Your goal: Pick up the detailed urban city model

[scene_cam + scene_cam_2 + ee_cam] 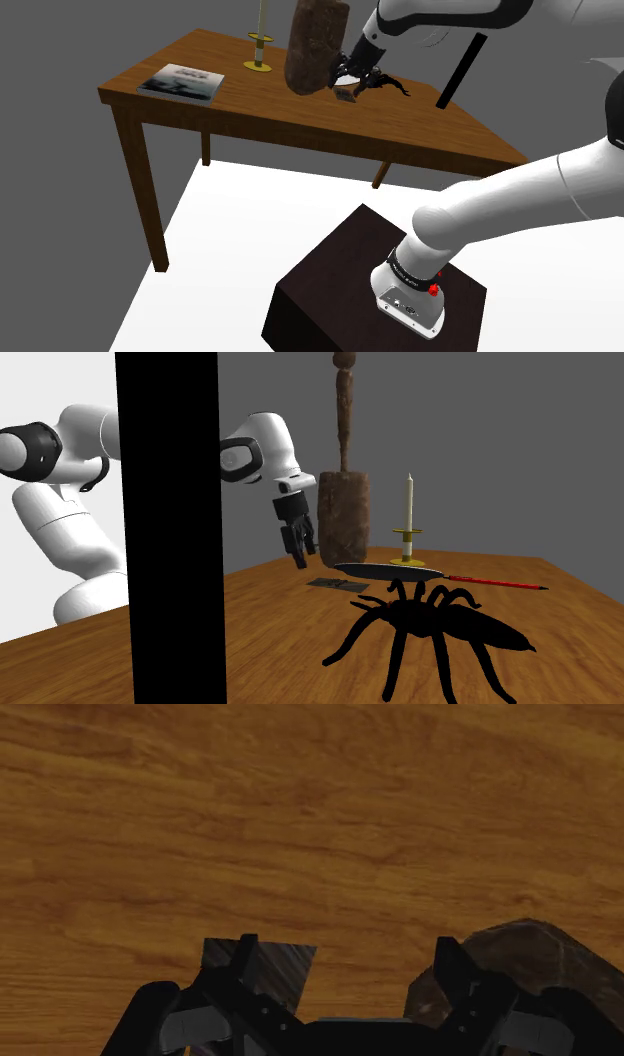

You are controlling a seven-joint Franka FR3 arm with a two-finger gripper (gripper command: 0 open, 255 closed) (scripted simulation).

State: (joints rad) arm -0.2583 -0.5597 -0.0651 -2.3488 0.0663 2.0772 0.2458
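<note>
The gripper (300, 555) hangs low over the table (430, 125), fingers parted and clasping nothing. The model (340, 584), a small flat dark slab, lies on the wood just beside it. The wrist view brings out what the other two leave vague: the model's grey streaked top sits at one fingertip, partly behind it and not between the two. A rough brown block (540, 954) stands by the other finger.

The shoulder view gives the stand (330, 295), the arm (520, 195) reaching over the table, and a book (181, 81) near the table's left corner in that view, well apart from the model.

The second exterior view looks from table height. It shows a black spider (430, 627) in front, a flat round-headed thing with a thin red handle just behind it, and a thin post rising from the block's top. It also shows the candle (408, 502) white on its yellow holder, and a broad black bar (165, 527) upright across the arm.

Counted: one model, one block, one candle, one spider, one round-headed thing, one book, one table.
</note>
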